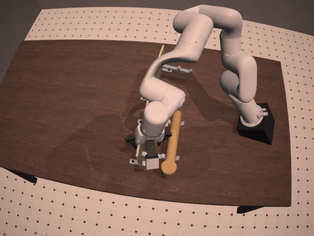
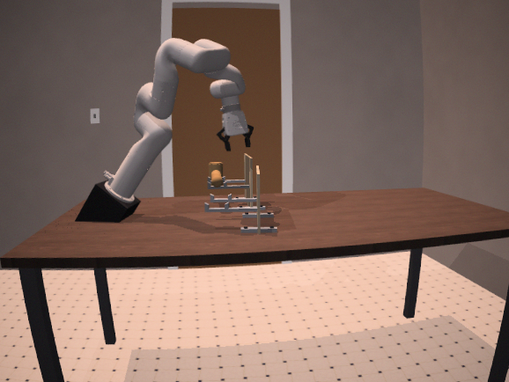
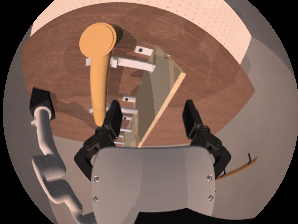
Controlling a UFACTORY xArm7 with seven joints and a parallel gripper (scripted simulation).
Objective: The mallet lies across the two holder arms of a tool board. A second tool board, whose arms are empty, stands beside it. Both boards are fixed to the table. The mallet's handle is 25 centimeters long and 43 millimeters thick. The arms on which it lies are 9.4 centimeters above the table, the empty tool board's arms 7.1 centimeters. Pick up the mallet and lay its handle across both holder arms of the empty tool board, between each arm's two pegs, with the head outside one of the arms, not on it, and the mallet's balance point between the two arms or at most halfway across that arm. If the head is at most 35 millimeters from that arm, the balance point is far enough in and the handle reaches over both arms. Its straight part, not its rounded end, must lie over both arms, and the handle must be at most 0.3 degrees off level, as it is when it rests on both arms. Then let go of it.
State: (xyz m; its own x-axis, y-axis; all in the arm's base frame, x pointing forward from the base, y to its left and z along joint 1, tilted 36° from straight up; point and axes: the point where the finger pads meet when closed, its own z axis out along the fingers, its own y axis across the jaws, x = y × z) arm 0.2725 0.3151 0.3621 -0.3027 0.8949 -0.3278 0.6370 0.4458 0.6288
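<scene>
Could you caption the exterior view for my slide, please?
Open gripper hovers above the tool boards; mallet rests on its arms.

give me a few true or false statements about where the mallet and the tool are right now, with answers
1. The mallet lies on the holder arms of its board. True.
2. The tool is shut on the mallet's handle. False: its fingers are spread wide with nothing between them.
3. In the exterior view the tool hangs above the boards, clear of the mallet. True.
4. The mallet's head points toward the arm's black base. False: in the top view the head is at the end nearer the table's front edge, away from the base.
5. The mallet already rests on the lower board's arms. False: those arms hold nothing.
</scene>
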